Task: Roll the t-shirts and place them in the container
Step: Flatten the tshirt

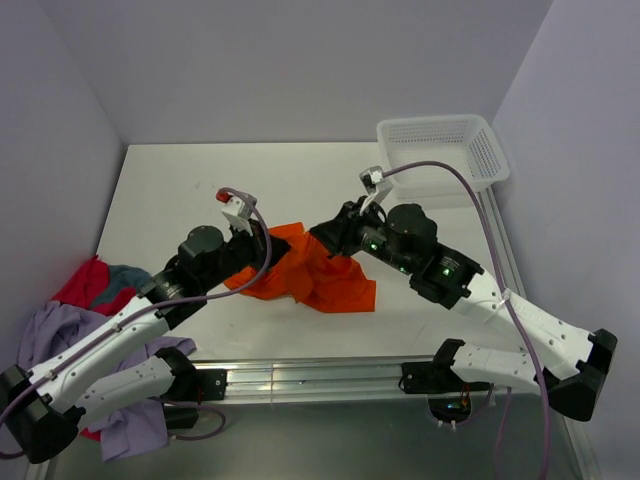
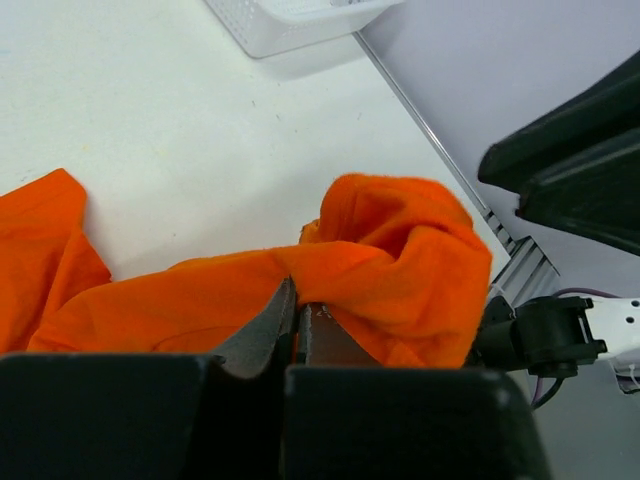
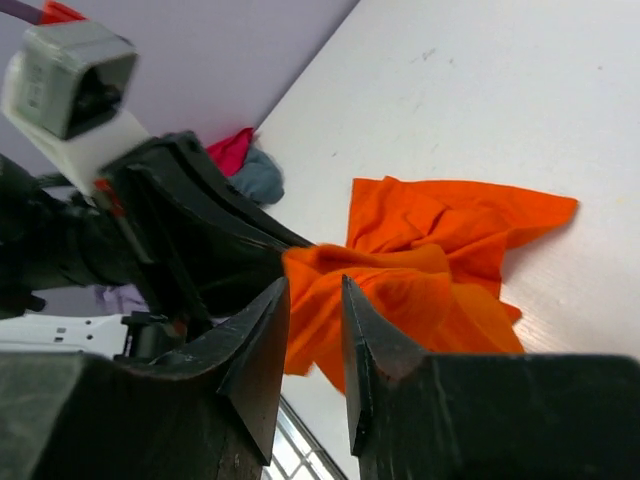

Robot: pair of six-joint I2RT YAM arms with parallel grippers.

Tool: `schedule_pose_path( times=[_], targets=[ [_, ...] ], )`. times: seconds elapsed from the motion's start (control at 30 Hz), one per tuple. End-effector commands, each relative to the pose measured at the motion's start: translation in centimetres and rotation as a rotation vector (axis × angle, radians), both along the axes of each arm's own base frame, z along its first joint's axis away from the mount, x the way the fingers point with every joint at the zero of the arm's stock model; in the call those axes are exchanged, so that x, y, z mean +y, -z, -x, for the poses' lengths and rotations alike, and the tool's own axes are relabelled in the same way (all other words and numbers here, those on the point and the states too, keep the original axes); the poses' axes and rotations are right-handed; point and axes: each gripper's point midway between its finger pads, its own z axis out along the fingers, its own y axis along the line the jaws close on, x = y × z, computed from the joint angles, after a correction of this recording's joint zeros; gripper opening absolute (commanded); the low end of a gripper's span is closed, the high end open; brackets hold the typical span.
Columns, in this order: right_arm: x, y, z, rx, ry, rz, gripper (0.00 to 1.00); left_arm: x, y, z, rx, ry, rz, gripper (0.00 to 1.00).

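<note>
Two left fingers (image 2: 266,328) pinching orange t-shirt (image 1: 312,272), right fingers (image 3: 252,358) narrowly parted

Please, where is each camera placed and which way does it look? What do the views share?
Top external: above and behind the robot, looking down on the table; both arms show.
Left wrist: on the left arm, facing the white basket; left end effector shut on the orange t-shirt.
Right wrist: on the right arm, facing the left arm and the shirt pile; right end effector's fingers show.
Shared: all three see the orange t-shirt.
</note>
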Motion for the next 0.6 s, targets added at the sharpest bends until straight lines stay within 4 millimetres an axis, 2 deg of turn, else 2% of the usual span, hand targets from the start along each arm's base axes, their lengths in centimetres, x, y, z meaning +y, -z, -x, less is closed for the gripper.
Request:
schedule_pose_path(
  times=[0.0,0.07,0.1,0.17,0.2,0.23,0.27,0.3,0.37,0.4,0.57],
  targets=[
    [-2.1,2.9,-0.1,0.008,0.080,0.058,0.35,1.2,-1.3,1.1,-0.047,-0.005,0.017,0.00],
    [-3.4,3.6,-0.5,-0.006,0.143,0.052,0.40,1.6,-1.3,1.3,-0.048,-0.013,0.020,0.00],
    [-3.8,5.7,-0.4,0.010,0.153,0.078,0.46,1.9,-1.6,1.5,-0.057,-0.015,0.026,0.00],
    [-4.3,6.7,-0.5,0.000,0.168,0.078,0.51,2.1,-1.3,1.6,-0.052,-0.024,0.018,0.00],
    [-4.5,8.6,-0.3,0.017,0.169,0.105,0.53,2.3,-1.3,1.6,-0.050,-0.030,0.018,0.00],
    [-4.8,9.2,-0.5,0.018,0.185,0.111,0.54,2.3,-1.2,1.6,-0.046,-0.030,0.015,0.00],
    [-5.1,11.0,-0.4,0.035,0.191,0.141,0.54,2.3,-1.3,1.7,-0.049,-0.028,0.017,0.00],
    [-5.3,11.9,-0.4,0.038,0.195,0.152,0.54,2.3,-1.4,1.7,-0.049,-0.027,0.019,0.00],
    [-5.4,12.7,-0.6,0.031,0.203,0.145,0.54,2.2,-1.5,1.9,-0.050,-0.016,0.027,0.00],
    [-5.6,14.1,-0.6,0.046,0.207,0.161,0.55,2.2,-1.6,2.0,-0.054,-0.012,0.029,0.00],
    [-5.6,15.8,-1.3,0.093,0.206,0.163,0.56,2.5,-1.5,2.4,-0.055,-0.010,0.035,0.00]
  ],
)
